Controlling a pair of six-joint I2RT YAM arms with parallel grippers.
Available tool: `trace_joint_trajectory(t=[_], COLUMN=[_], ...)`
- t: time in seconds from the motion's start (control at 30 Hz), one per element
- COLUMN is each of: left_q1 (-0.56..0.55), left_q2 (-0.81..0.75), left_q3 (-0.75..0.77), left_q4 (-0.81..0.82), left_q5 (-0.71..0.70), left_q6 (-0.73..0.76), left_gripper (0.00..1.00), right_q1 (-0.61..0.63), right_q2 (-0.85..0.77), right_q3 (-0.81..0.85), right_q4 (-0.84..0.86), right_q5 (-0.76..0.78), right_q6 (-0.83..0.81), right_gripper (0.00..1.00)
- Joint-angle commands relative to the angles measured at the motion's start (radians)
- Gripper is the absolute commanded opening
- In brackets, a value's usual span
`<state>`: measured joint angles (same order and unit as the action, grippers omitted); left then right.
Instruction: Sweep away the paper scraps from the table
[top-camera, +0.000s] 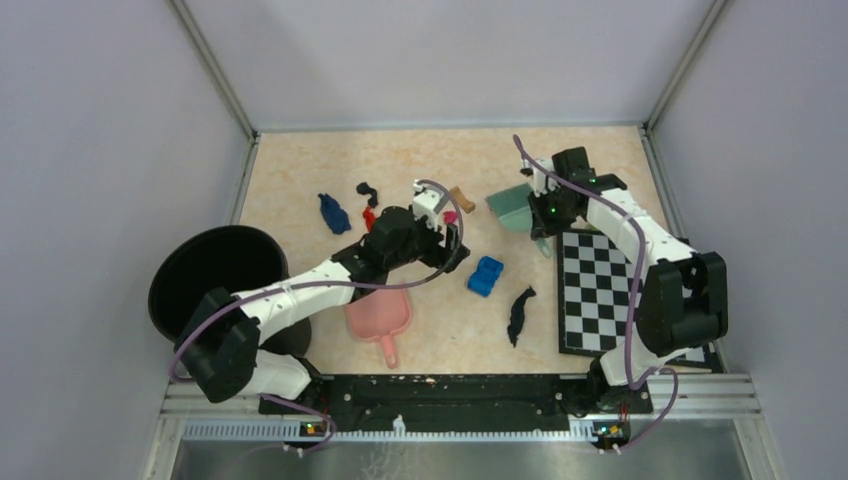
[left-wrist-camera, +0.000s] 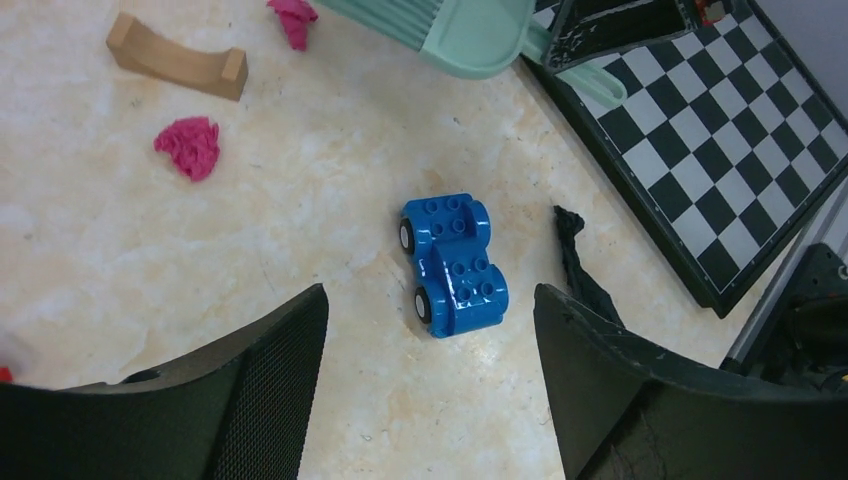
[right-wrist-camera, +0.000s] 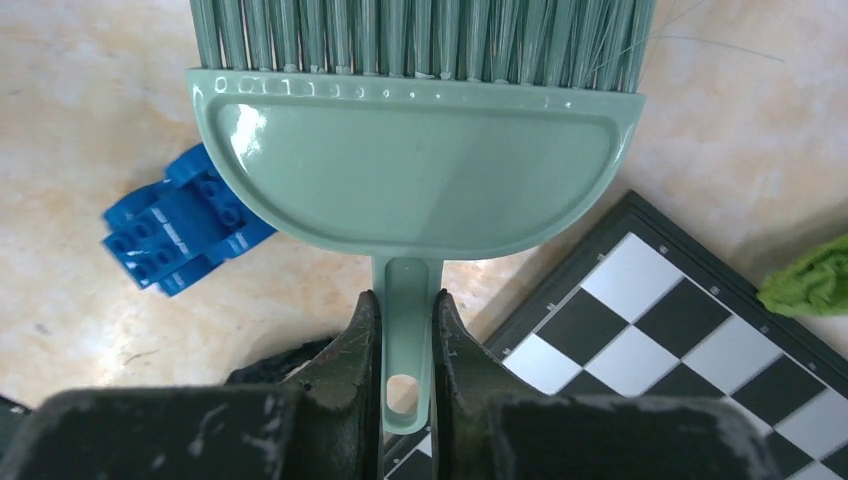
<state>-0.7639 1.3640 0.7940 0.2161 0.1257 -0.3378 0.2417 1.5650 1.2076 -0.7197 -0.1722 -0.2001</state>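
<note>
The right gripper is clamped on the handle of a green brush. Its bristles point toward the far-left of the table, and its handle lies back over the far-left corner of the chequered board. The left gripper hangs wide and empty above a blue toy car. The paper scraps lie mostly mid-table, toward the left edge. One long black scrap beside the board's left edge runs near-to-far.
</note>
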Motion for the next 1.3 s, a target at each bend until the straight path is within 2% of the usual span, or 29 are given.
trace_joint_trajectory(t=[0.0, 0.1, 0.4, 0.53, 0.63, 0.73, 0.9, 0.97, 1.1, 1.27], left_q1=[-0.021, -0.041, -0.101, -0.169, -0.199, -0.238, -0.293, -0.309, -0.315, -0.314], left_q2=[-0.018, -0.022, -0.166, -0.220, -0.228, -0.185, -0.105, -0.090, -0.090, -0.074], left_q3=[0.163, 0.226, 0.212, 0.192, 0.198, 0.243, 0.318, 0.332, 0.333, 0.318], left_q4=[-0.166, -0.258, -0.339, -0.342, -0.356, -0.439, -0.545, -0.549, -0.536, -0.553], left_q5=[0.034, 0.070, 0.207, 0.130, 0.140, 0.148, 0.076, 0.021, -0.003, -0.072], left_q6=[0.215, 0.361, 0.842, 0.992, 1.043, 1.080, 1.140, 1.157, 1.177, 1.197], left_gripper=[0.80, 0.78, 0.77, 0.76, 0.76, 0.74, 0.70, 0.70, 0.69, 0.63], right_q1=[0.008, 0.008, 0.010, 0.013, 0.019, 0.025, 0.044, 0.055, 0.080, 0.098], right_q2=[-0.060, -0.060, -0.021, -0.018, -0.017, -0.012, -0.008, -0.004, 0.000, -0.007], right_q3=[0.066, 0.101, 0.141, 0.126, 0.099, 0.084, 0.089, 0.098, 0.095, 0.092], right_q4=[-0.048, -0.088, -0.273, -0.325, -0.345, -0.365, -0.412, -0.439, -0.479, -0.500], right_q5=[-0.182, -0.309, -0.616, -0.700, -0.743, -0.777, -0.809, -0.810, -0.822, -0.829], right_q6=[-0.020, -0.024, -0.135, -0.170, -0.200, -0.223, -0.266, -0.287, -0.328, -0.347], right_gripper=[0.00, 0.00, 0.00, 0.00, 0.00, 0.00, 0.00, 0.00, 0.00, 0.00])
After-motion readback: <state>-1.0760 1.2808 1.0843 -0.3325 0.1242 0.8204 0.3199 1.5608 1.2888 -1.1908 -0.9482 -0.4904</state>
